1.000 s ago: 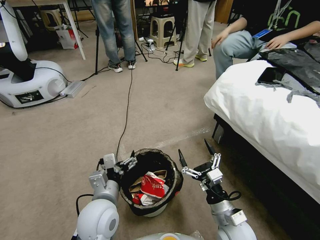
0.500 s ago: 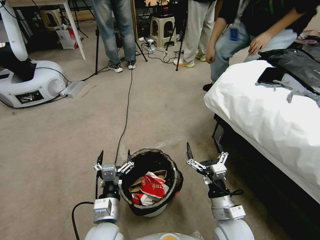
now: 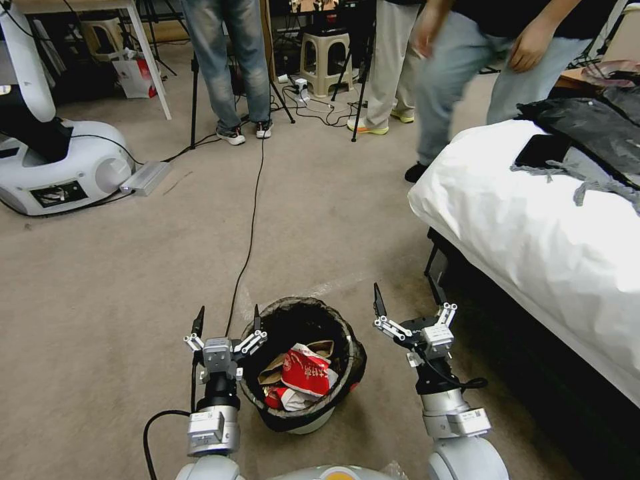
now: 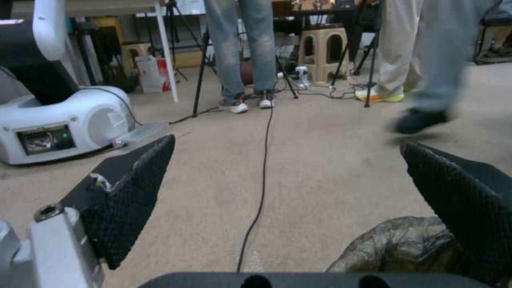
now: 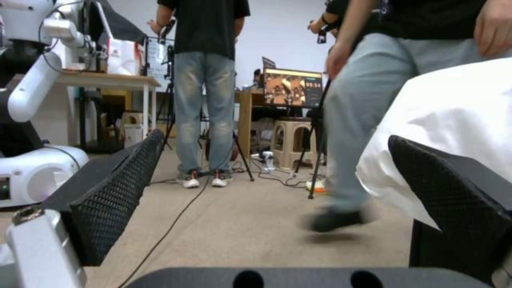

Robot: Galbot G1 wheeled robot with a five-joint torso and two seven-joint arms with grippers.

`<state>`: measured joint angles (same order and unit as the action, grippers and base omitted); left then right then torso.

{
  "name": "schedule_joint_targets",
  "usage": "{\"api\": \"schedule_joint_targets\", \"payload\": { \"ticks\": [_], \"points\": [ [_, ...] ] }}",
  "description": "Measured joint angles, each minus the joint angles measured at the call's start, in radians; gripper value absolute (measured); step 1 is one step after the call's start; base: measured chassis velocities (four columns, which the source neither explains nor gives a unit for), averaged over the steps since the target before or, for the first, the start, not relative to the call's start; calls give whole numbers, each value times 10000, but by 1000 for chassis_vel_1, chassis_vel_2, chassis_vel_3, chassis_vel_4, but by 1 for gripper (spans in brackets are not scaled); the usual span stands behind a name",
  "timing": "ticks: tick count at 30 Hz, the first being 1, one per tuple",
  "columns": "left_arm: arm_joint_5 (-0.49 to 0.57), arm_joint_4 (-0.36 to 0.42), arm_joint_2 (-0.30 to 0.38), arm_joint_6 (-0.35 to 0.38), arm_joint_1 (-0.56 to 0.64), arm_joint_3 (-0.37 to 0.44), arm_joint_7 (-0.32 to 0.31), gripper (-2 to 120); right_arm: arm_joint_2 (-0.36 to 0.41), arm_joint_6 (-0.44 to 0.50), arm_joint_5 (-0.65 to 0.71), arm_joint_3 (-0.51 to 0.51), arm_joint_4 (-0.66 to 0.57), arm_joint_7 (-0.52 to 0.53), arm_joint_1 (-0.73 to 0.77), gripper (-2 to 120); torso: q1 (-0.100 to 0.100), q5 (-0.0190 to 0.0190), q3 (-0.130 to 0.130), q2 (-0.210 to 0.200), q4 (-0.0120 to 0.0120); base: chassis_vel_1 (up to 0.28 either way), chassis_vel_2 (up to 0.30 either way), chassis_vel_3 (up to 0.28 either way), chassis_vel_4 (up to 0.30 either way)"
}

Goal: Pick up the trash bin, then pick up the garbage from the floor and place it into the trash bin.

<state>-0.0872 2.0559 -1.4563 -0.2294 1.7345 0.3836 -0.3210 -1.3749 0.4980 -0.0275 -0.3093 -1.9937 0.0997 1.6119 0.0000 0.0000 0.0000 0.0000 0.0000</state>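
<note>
trash bin (image 3: 303, 363) between end effectors, garbage (image 3: 303, 370) inside

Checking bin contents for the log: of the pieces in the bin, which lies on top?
The red-and-white wrapper in the trash bin; it overlaps the tan paper bag.

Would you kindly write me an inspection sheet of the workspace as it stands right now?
Surface: beige carpet floor, no loose litter seen.
Job's things: small round white plastic trash bin with dark liner stands upright between the arms; red-and-white wrapper and tan paper inside.
Clutter: dark clothing and a black phone-like item on the bed; stools, tripods and tangled cables at the back.
Grippers: left gripper open beside the bin's rim; right gripper open, apart from the bin.
Cables: thin black cable runs across the carpet to the bin.
Surroundings: white-covered bed on the right, white robot base far left.
</note>
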Motion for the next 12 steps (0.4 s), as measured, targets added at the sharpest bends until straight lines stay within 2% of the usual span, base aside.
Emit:
{"api": "schedule_joint_targets", "payload": {
  "ticks": [12],
  "points": [
    [32, 9, 6, 53, -8, 0, -9, 100, 1, 0, 0, 0, 0, -6, 0, 100, 0, 0, 0, 0, 0, 0, 0, 0, 0]
  ]
}}
